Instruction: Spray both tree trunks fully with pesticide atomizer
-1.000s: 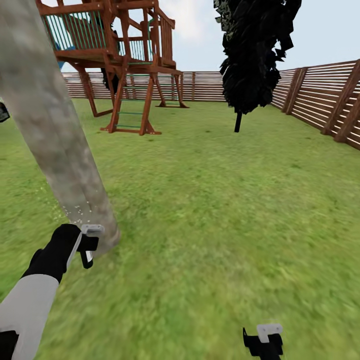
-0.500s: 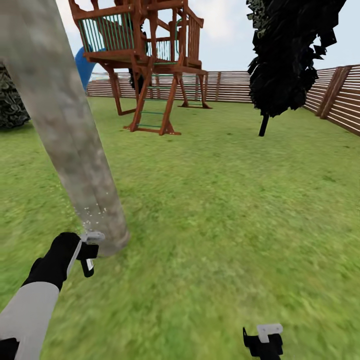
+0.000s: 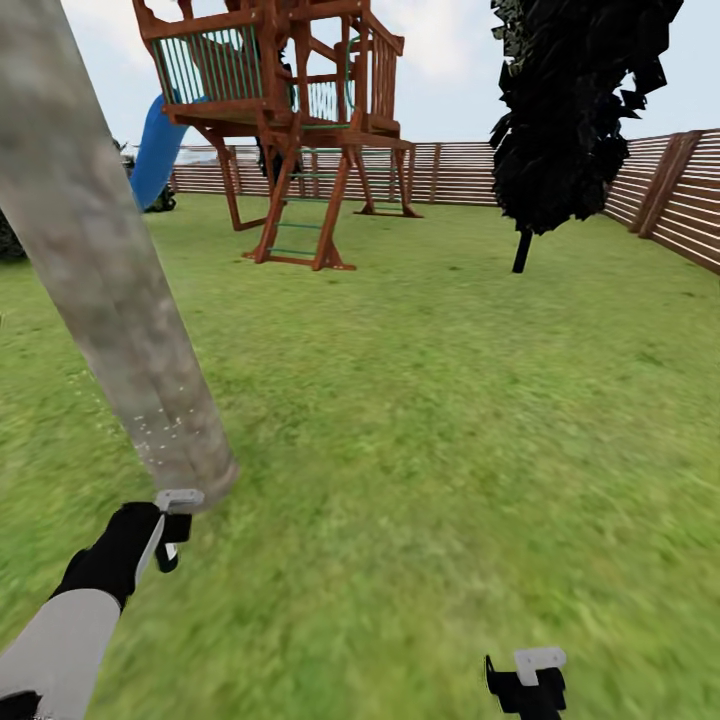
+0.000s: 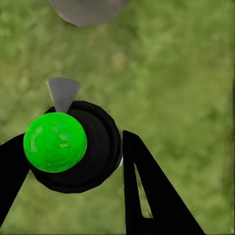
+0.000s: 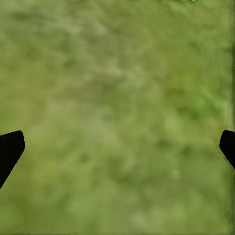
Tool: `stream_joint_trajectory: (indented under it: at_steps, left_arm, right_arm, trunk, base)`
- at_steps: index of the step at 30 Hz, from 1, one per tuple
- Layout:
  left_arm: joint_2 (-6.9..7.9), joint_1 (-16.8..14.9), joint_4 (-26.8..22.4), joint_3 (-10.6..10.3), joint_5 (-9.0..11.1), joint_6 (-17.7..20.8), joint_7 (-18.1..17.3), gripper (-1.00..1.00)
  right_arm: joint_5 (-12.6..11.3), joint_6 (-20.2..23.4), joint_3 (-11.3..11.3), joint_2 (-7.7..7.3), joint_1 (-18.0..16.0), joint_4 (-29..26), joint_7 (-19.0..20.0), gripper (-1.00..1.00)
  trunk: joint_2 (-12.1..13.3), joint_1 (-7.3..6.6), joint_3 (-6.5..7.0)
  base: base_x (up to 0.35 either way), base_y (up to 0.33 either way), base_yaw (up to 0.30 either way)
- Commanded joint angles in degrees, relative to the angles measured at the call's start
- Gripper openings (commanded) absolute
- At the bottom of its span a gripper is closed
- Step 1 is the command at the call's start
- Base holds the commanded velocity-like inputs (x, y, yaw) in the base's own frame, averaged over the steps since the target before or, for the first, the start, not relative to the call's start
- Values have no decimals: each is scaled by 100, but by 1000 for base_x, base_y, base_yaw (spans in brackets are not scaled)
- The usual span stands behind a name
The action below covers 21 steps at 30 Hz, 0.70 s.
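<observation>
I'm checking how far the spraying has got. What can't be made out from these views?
- Tree trunk: its top is cut off by the head view's upper edge, and its far side faces away, so full coverage can't be judged.
- Atomizer: in the left wrist view the green cap covers the body.
- Right gripper: fingers cut by the edges.
- Lawn: blurred.

Wooden play tower (image 3: 290, 120) with blue slide (image 3: 155, 150), slat fence (image 3: 690, 195), pale sky, daylight.
</observation>
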Motion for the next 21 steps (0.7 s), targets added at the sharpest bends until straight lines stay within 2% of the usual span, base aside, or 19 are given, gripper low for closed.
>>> stream_joint_trajectory:
  at_steps: [1, 3, 6, 8, 16, 21]
  left_arm:
    - [17, 1, 12, 223, -36, 1, -33, -100]
    - [65, 11, 93, 476, -46, -46, -35, -100]
    - [156, 15, 410, 589, -48, -535, -28, -100]
    - [129, 15, 507, 594, -37, -692, -27, -100]
    - [64, 15, 541, 594, 0, -719, -35, -100]
    - [50, 15, 543, 602, 1, -860, -32, -100]
  right_arm:
    - [60, -8, -21, 1, -3, 5, -32, 100]
    - [60, -8, -21, 1, -3, 7, -32, 100]
    - [60, -8, -21, 1, -3, 4, -33, 100]
    - [60, -8, -21, 1, -3, 7, -33, 100]
    - [60, -8, -21, 1, -3, 2, -33, 100]
    - [60, -8, -21, 1, -3, -1, -33, 100]
  trunk:
    - [-2, 0, -5]
    - [-2, 0, -5]
    - [-2, 0, -5]
    - [-2, 0, -5]
    - [-2, 0, -5]
    - [-2, 0, -5]
  base:
    - [135, -260, 165]
    - [154, -256, 234]
    - [201, -225, 269]
    - [238, -190, 277]
    - [242, -186, 276]
    - [237, -189, 60]
